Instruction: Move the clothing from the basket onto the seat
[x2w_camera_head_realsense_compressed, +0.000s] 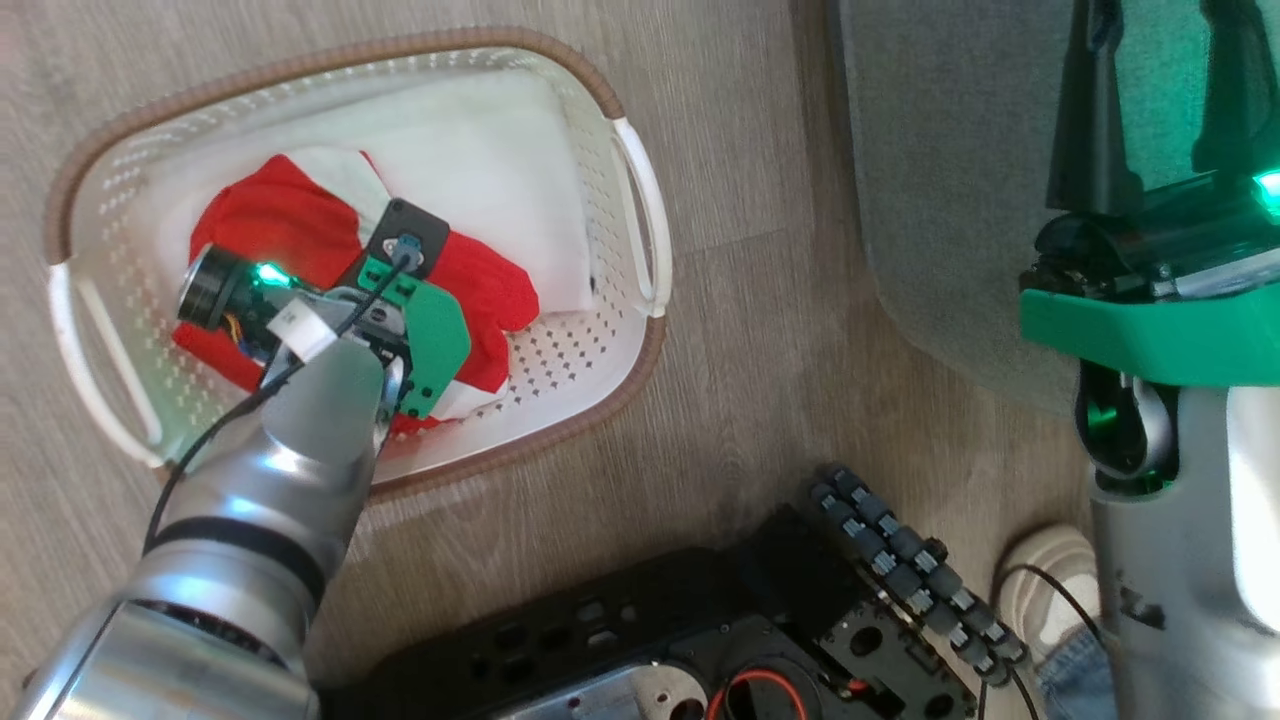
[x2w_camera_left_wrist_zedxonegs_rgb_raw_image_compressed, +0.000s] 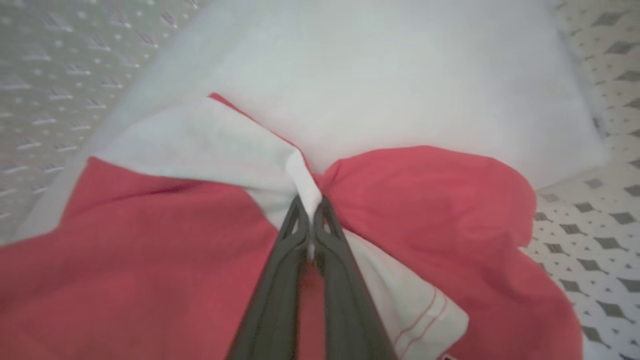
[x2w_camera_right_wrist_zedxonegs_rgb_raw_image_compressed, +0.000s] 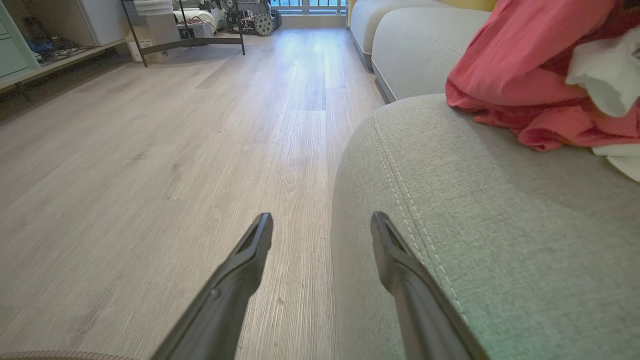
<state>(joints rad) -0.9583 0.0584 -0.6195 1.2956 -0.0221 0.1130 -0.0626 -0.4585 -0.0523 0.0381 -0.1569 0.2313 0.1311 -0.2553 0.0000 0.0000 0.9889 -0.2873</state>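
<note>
The basket (x2w_camera_head_realsense_compressed: 640, 200) stands on the floor with red and white clothing (x2w_camera_head_realsense_compressed: 270, 215) bunched inside it. My left arm reaches down into the basket, and its wrist (x2w_camera_head_realsense_compressed: 380, 310) covers the fingers in the head view. In the left wrist view my left gripper (x2w_camera_left_wrist_zedxonegs_rgb_raw_image_compressed: 310, 205) is shut on a pinched white fold of the clothing (x2w_camera_left_wrist_zedxonegs_rgb_raw_image_compressed: 440, 200). My right gripper (x2w_camera_right_wrist_zedxonegs_rgb_raw_image_compressed: 320, 220) is open and holds nothing, at the rounded edge of the seat (x2w_camera_right_wrist_zedxonegs_rgb_raw_image_compressed: 500, 225). More red clothing (x2w_camera_right_wrist_zedxonegs_rgb_raw_image_compressed: 510, 65) lies on the seat. The right gripper (x2w_camera_head_realsense_compressed: 1165, 90) also shows over the seat (x2w_camera_head_realsense_compressed: 950, 200).
A flat white liner (x2w_camera_head_realsense_compressed: 480, 150) covers the basket's bottom. My black base (x2w_camera_head_realsense_compressed: 650, 640) is at the bottom of the head view, with a person's shoe (x2w_camera_head_realsense_compressed: 1050, 590) beside it. Wooden floor (x2w_camera_right_wrist_zedxonegs_rgb_raw_image_compressed: 175, 150) runs left of the seat, and another sofa cushion (x2w_camera_right_wrist_zedxonegs_rgb_raw_image_compressed: 415, 40) lies beyond.
</note>
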